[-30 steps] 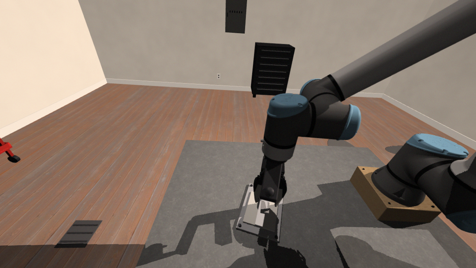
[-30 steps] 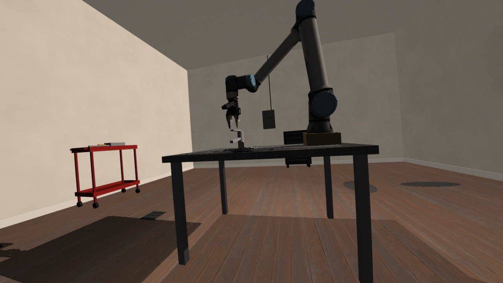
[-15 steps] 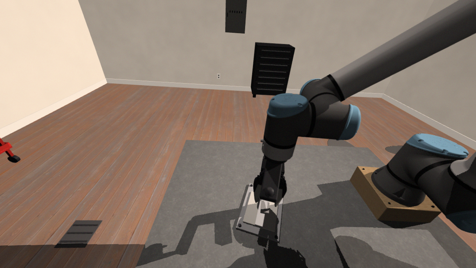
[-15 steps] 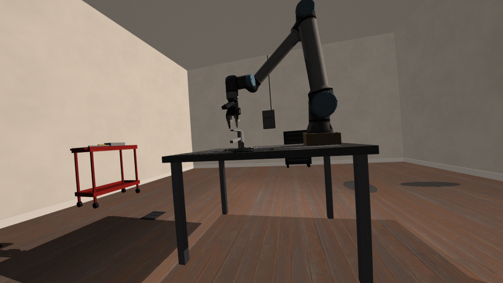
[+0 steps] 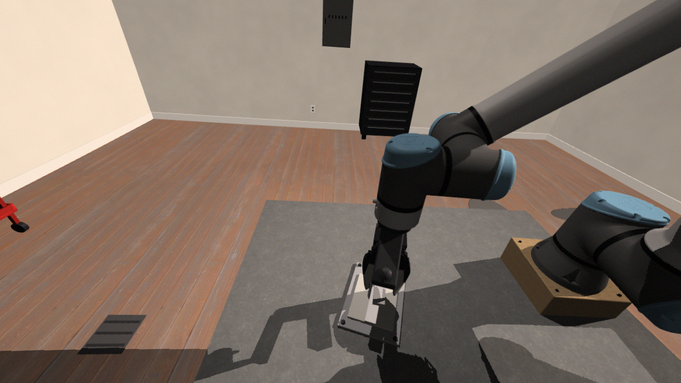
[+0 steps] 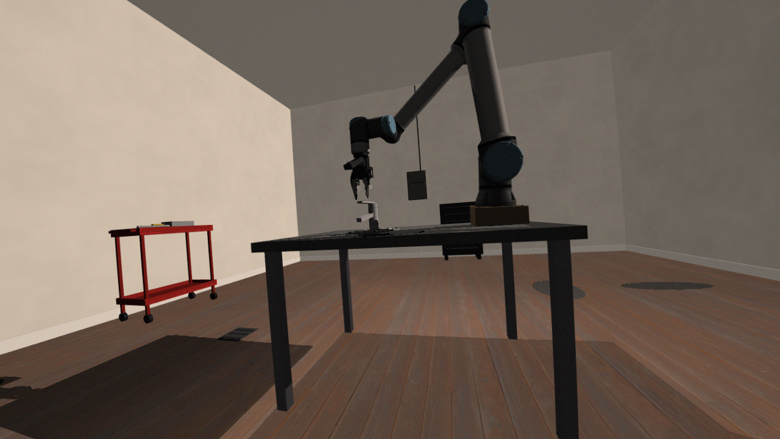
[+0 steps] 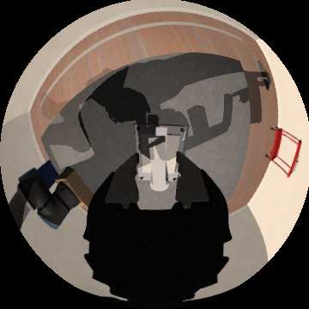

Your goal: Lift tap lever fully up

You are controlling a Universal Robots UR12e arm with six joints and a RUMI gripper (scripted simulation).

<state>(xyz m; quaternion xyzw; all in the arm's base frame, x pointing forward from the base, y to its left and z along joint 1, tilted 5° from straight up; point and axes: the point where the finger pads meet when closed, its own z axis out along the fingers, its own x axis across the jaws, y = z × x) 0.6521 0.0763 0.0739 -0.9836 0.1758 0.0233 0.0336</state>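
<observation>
The tap [image 6: 369, 214] is a small white fixture on a light plate [image 5: 371, 309] on the grey table top. Its lever [image 6: 366, 203] lies level at the top, and the spout sticks out lower down. My gripper [image 6: 361, 192] points straight down just above the lever, apart from it. Its fingers stand partly open with nothing between them. In the wrist view the tap [image 7: 159, 165] shows between my two dark fingers, below them. In the top view my gripper [image 5: 383, 285] hides part of the tap.
My arm's base stands on a wooden block [image 5: 557, 283] at the right of the table. A black cabinet [image 5: 389, 99] stands by the far wall. A red trolley [image 6: 162, 261] stands on the floor at the left, away from the table.
</observation>
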